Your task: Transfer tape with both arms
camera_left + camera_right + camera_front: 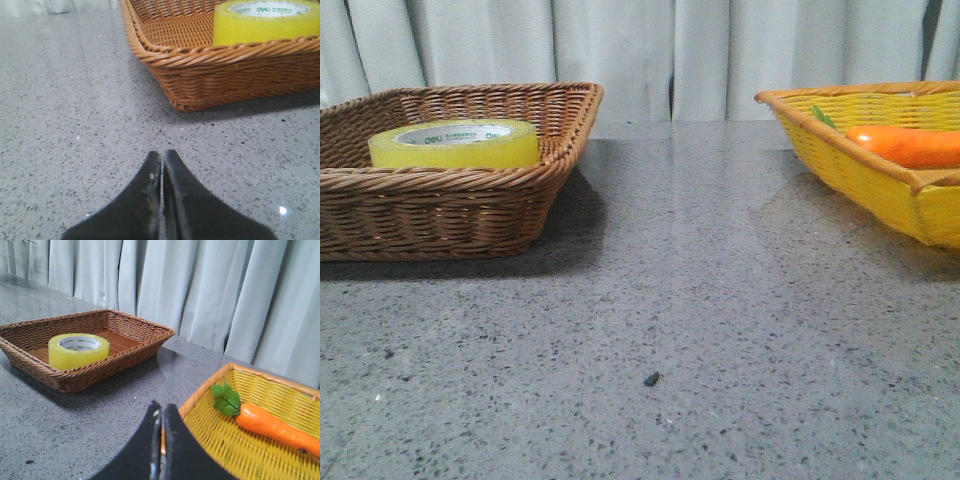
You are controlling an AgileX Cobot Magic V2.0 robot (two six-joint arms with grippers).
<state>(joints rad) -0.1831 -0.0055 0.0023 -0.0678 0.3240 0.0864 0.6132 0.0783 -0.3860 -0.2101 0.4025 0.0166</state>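
The yellow tape roll [454, 144] with a white "deli" core lies flat in the brown wicker basket [440, 215] at the left. It also shows in the left wrist view [265, 22] and the right wrist view [78, 350]. My left gripper [162, 156] is shut and empty over bare table, short of the brown basket's [225, 70] corner. My right gripper [161, 410] is shut and empty, beside the near rim of the yellow basket [240, 440]. Neither gripper shows in the front view.
The yellow basket [880, 175] at the right holds an orange carrot [905, 145] with green leaves [226, 399]. A grey speckled table [670, 330] lies between the baskets. Pale curtains [650, 50] hang behind. A small dark speck [650, 379] lies on the table.
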